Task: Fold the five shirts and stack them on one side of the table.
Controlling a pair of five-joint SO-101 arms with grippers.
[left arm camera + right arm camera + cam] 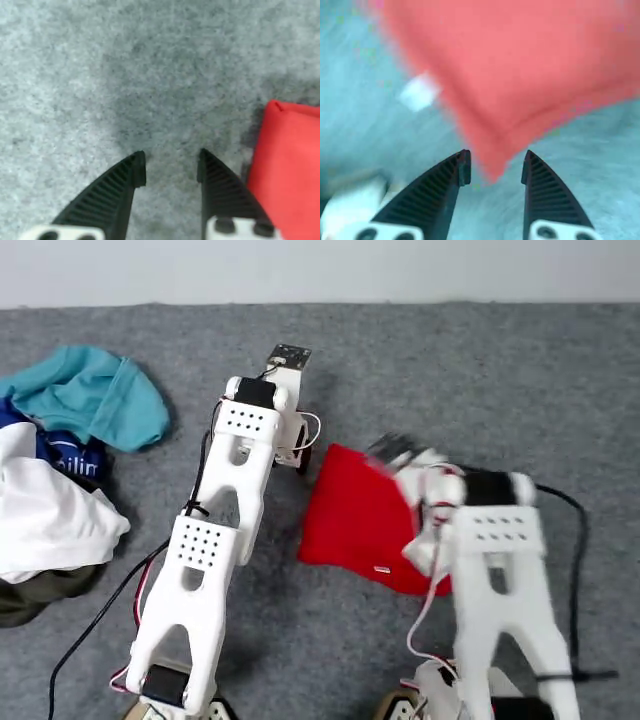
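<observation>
The shirt being folded, by my reading, is the red cloth shirt [355,515]. It lies near the middle of the grey felt-covered tabletop [480,370], already drawn into a compact, roughly four-sided slab with a small white label [420,92] near one edge. The other four sit well apart in a loose heap at the tabletop's left side and look untouched: a crumpled teal shirt [95,400], a dark blue shirt [65,455], a white shirt [50,515] and a dark olive shirt [30,600] at the bottom. The task therefore seems to be at an early stage, with nothing stacked yet.

The right end effector [492,170] hangs over the red shirt's near side. Its two black ribbed fingers [445,185] are spread apart, and a pointed corner of the fabric lies in line with the gap between them. It grips nothing, and I cannot tell whether the fingers touch the cloth. The next move probably calls for lowering onto that corner, pinching only the top layers and carrying them across without dragging the whole slab.

The left end effector [170,167] is open too and empty. It is poised over bare tabletop, with the red shirt's edge just beside one finger. From there it could pin or take that edge to steady the fold.
</observation>
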